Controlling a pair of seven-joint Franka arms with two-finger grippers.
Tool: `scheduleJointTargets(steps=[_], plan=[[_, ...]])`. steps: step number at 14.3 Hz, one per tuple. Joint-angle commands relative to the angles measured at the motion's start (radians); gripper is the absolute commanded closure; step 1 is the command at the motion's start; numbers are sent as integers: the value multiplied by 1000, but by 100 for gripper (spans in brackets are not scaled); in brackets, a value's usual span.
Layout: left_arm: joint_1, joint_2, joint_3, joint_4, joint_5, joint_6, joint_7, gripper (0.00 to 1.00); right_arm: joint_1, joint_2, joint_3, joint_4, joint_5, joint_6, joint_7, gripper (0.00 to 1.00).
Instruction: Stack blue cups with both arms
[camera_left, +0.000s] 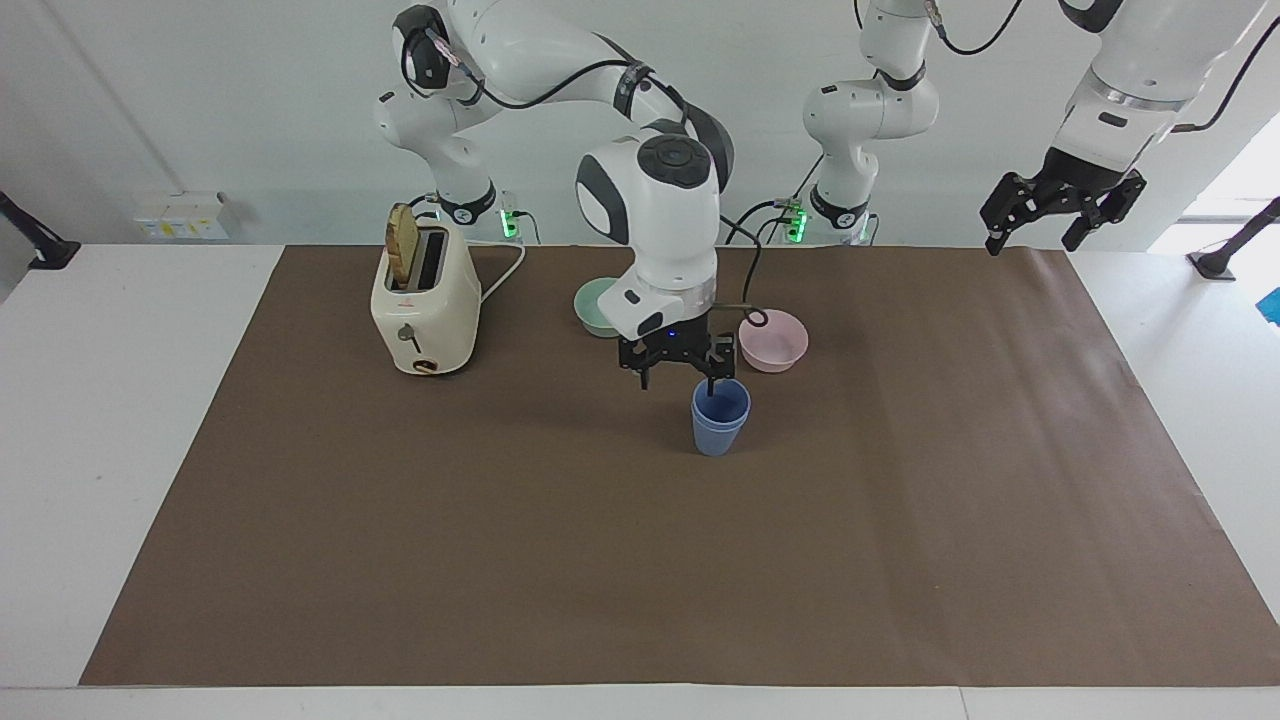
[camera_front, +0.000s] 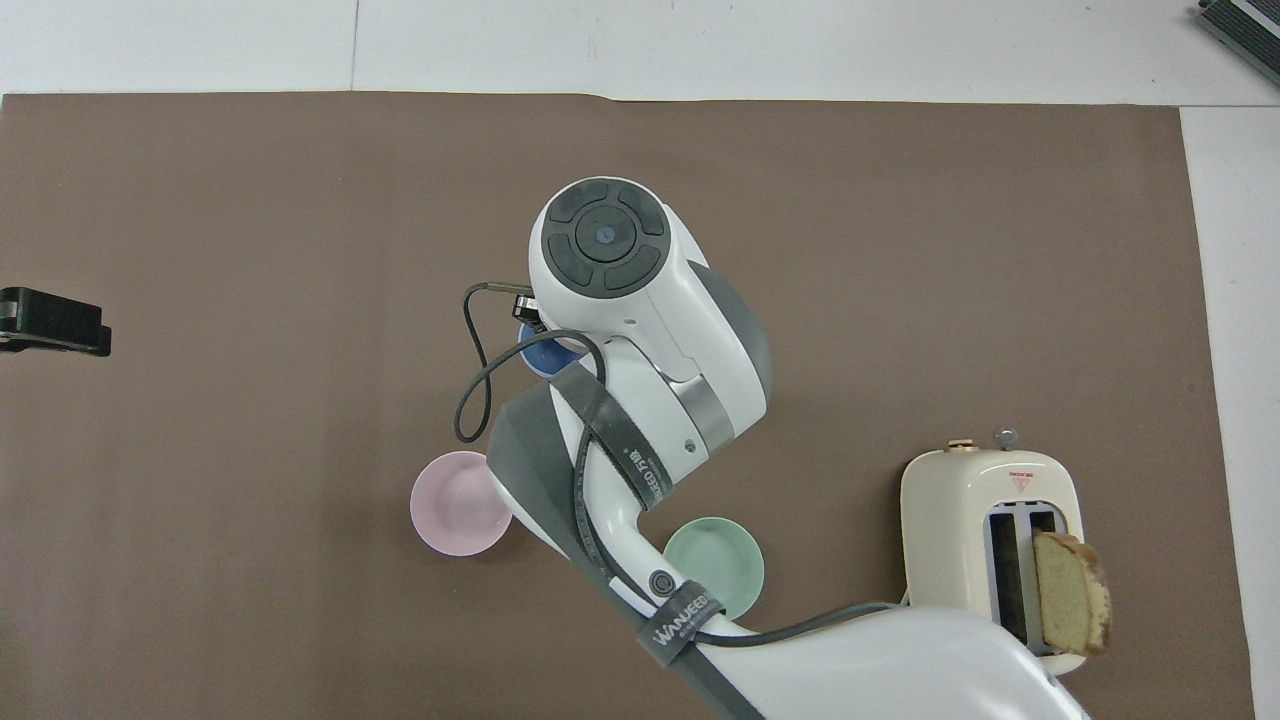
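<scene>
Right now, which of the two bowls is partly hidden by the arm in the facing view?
The green bowl: the right arm's wrist covers part of it. The pink bowl, nearer the left arm's end, shows almost whole, only a cable loop crossing its rim.
</scene>
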Motion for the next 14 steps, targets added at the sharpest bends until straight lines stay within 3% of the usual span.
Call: scheduleJointTargets(steps=[1,14], plan=[[6,-8,-2,-2,8,-12,6,0,-81,-95,11,-41,-15,-52,-113,0],[6,-8,-2,-2,8,-11,6,0,-399,-327,11,-44,-7,-396,-365,0]])
